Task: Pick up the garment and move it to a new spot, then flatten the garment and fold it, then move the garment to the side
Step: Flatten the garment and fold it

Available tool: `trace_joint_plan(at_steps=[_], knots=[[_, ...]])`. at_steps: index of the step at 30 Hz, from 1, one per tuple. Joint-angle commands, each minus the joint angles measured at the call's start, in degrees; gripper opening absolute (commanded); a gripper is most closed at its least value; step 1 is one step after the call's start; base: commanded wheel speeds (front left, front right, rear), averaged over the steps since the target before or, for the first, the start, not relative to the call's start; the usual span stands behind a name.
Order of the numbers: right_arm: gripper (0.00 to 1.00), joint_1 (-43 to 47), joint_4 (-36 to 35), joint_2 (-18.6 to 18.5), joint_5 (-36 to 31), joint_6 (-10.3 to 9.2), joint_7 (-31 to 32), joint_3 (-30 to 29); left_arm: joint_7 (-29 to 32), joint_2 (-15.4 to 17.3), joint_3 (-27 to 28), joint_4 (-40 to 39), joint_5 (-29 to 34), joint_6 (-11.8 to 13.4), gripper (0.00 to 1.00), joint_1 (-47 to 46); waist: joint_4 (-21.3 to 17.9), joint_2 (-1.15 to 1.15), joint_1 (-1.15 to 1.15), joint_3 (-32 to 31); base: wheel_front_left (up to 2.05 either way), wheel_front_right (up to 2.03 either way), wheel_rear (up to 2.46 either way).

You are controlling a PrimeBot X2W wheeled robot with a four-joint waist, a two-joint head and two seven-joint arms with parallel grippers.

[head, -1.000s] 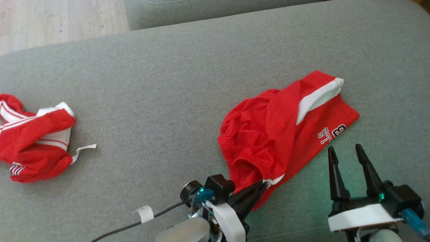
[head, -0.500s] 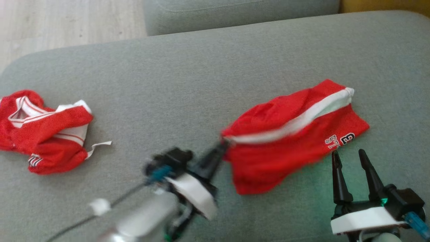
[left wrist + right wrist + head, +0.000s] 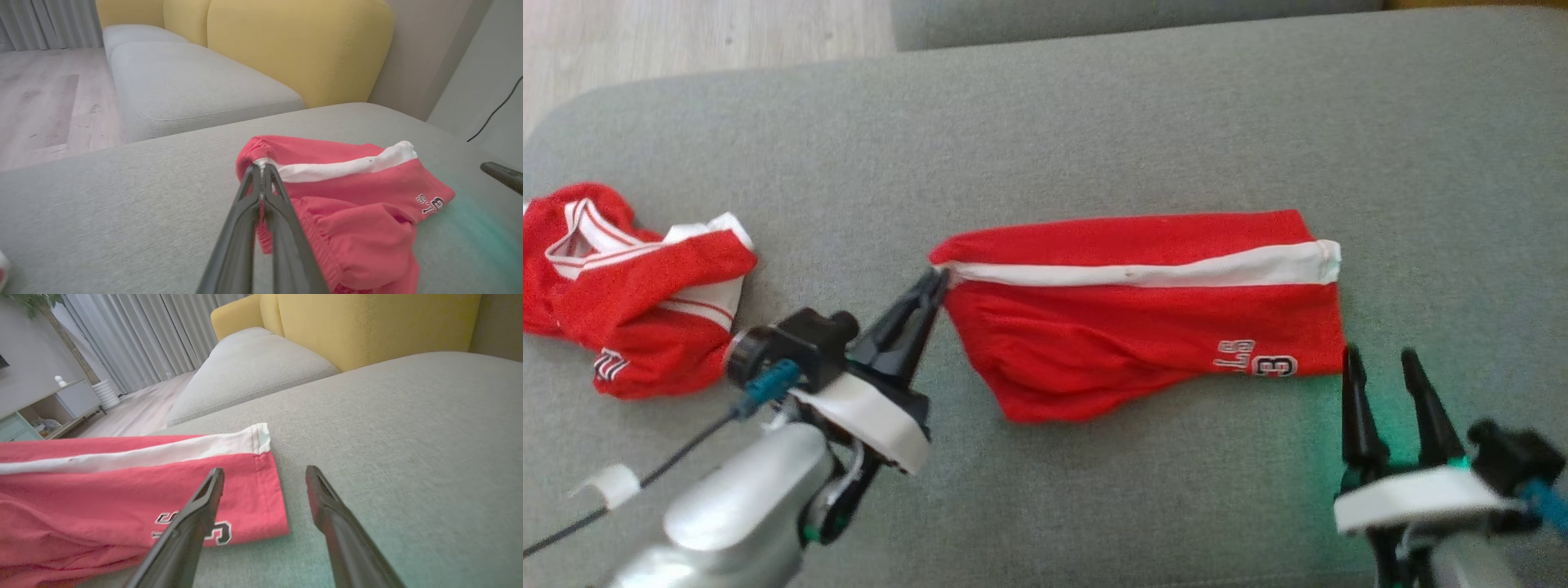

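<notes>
Grey cushion [image 3: 1094,122]: wide, flat, carrying everything.

Red shorts [image 3: 1143,343]: lying about mid-cushion, a little toward the right edge, well apart from a second red-and-white garment [image 3: 637,318] bunched by the left edge. Laid side-on, apparently one leg over the other.

Handling, judged: light, thin, limp. No stiffness at all, so bound to sag and bunch wherever unsupported. Drooping in a rumpled curve toward the front edge at the lower waistband. Probably clinging a little to the woven cushion when dragged, so better lifted than slid. Nothing fragile. Best holds at the thick sewn edges: elastic waistband and hem corners. Not the loose middle.

Long axis: left to right, roughly parallel to the cushion's front edge. Waistband end pointing left, leg hem pointing right.

Left gripper [image 3: 935,282]: fingers pressed together, pinching the waistband corner right at the end of the white side stripe [image 3: 1143,273].

Right gripper [image 3: 1380,355]: fingers spread, holding nothing, tips just off the hem's front corner, near the black-and-white lettering [image 3: 1258,363]. Likely best hold for it: that hem corner, to tension the cloth between both ends.
</notes>
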Motion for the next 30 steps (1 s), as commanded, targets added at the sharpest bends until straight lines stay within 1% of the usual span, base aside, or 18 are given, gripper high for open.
trace_joint_plan(at_steps=[1, 4, 7, 10, 15, 22, 30], knots=[[1.00, -3.25, -0.54, -1.99, 1.64, -0.04, -0.22, 1.72, -0.02, 2.54, 3.02, -1.60, 0.56, 0.47, 0.00, -3.58, 0.38, 0.00, 0.00, 0.59, 0.00, 0.00, 0.00], [1.00, -6.55, 2.36, -5.04, 6.30, -0.04, -0.22, 4.38, 0.34, 4.02, 3.46, -1.45, 1.00, 1.15, 0.00, -4.16, 0.94, 0.00, 0.00, 1.51, 0.00, 0.00, 0.00], [1.00, -9.63, 5.15, -8.20, 12.03, -0.04, -0.22, 9.20, 0.50, 5.04, 3.85, -1.15, 1.24, 1.49, 0.00, -4.71, 1.47, 0.00, 0.00, 2.29, 0.00, 0.00, 0.00], [1.00, -12.75, 6.70, -11.45, 17.63, -0.04, -0.22, 14.99, 0.66, 5.60, 4.06, -0.81, 1.28, 1.37, 0.00, -5.30, 2.05, 0.00, 0.00, 3.02, 0.00, 0.00, 0.00], [1.00, -16.72, 7.76, -15.37, 23.78, -0.04, -0.22, 21.30, 0.71, 5.61, 4.07, -0.53, 1.47, 1.19, 0.00, -6.19, 3.16, 0.00, 0.00, 4.06, 0.00, 0.00, 0.00], [1.00, -20.23, 9.53, -17.72, 28.62, -0.04, -0.22, 27.39, 0.54, 4.94, 3.95, -0.29, 1.67, 1.09, 0.00, -7.06, 4.49, 0.00, 0.00, 5.11, 0.00, 0.00, 0.00], [1.00, -22.52, 10.56, -18.51, 31.17, -0.04, -0.22, 30.59, 0.40, 4.70, 3.88, -0.16, 1.69, 1.03, 0.00, -7.54, 5.16, 0.00, 0.00, 5.75, 0.00, 0.00, 0.00]])
